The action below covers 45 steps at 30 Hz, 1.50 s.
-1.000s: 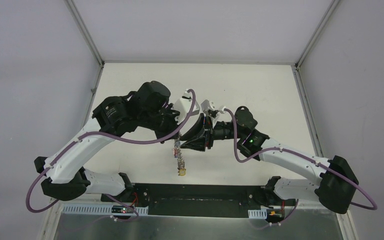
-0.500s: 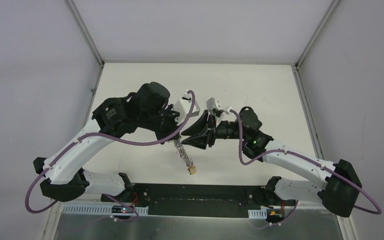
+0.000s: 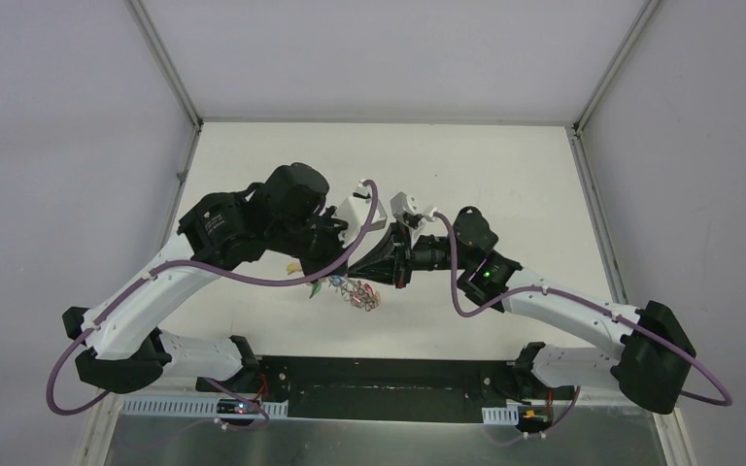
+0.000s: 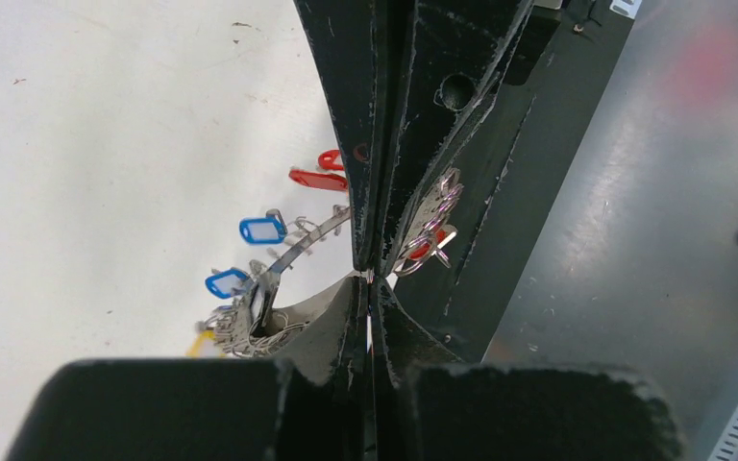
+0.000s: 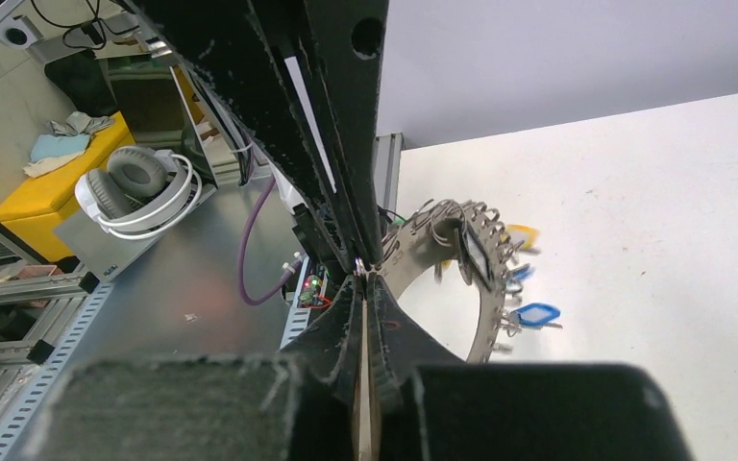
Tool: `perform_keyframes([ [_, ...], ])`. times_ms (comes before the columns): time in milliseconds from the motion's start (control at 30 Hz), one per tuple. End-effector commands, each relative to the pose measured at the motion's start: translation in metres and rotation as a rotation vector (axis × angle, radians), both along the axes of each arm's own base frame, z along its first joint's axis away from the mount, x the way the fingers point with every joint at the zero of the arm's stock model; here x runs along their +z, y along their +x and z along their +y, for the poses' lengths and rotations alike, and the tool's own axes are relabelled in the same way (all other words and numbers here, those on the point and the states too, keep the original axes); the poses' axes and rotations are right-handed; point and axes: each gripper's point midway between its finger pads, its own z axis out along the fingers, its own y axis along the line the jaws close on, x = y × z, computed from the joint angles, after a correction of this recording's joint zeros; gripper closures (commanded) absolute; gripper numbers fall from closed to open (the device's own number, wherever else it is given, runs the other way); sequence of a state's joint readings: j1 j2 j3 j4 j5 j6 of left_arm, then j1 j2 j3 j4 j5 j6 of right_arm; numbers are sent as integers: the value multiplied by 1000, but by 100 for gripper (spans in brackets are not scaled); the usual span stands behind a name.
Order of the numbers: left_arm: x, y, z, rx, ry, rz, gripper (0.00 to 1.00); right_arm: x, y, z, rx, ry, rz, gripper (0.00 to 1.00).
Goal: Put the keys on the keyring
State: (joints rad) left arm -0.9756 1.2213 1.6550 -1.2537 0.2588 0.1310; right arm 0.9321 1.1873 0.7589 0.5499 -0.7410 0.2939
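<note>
Both arms meet over the near middle of the white table [image 3: 505, 184], fingertips tip to tip. The left gripper [image 4: 369, 288] is clenched tight, no gap between its fingers, and a sliver of silver metal shows right at its tips - as far as we can see it is nipping the end of the keyring [image 4: 293, 252]. The right gripper [image 5: 360, 279] is clenched too, its tips touching the same spot; we cannot tell whether it also bites the metal. The keyring hangs just beside the joined tips, its grey band curving away and fringed with small keys, blue tags [image 4: 262, 230], a red tag [image 4: 318, 179] and a yellow tag [image 4: 202, 341]. We cannot pick any separate keys out from that fringe - too small, too crowded.
</note>
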Motion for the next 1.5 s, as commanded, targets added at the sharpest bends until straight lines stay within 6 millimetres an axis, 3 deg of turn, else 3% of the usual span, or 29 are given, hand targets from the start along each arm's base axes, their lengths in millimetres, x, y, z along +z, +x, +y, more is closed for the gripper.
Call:
perform_keyframes([
  [0, 25, 2, -7, -10, -111, -72, 100, 24, -5, 0, 18, 67, -62, 100],
  [100, 26, 2, -6, -1, -128, -83, 98, 24, -4, -2, 2, 70, -62, 100],
  [367, 44, 3, -6, 51, -295, -145, 63, 23, 2, -11, -69, 92, -50, 100],
  [567, 57, -7, -6, 26, -489, -210, 55, 23, 3, -16, -88, 116, -23, 100],
  [767, 51, -20, 3, -20, -642, -305, 45, 24, 2, -23, -100, 153, -25, 100],
  [1067, 29, -22, 14, -30, -746, -435, 48, 24, -11, -35, -69, 181, -47, 100],
  [1467, 12, -24, -20, -154, -615, -285, 51, 17, -14, -42, -72, 174, -41, 100],
])
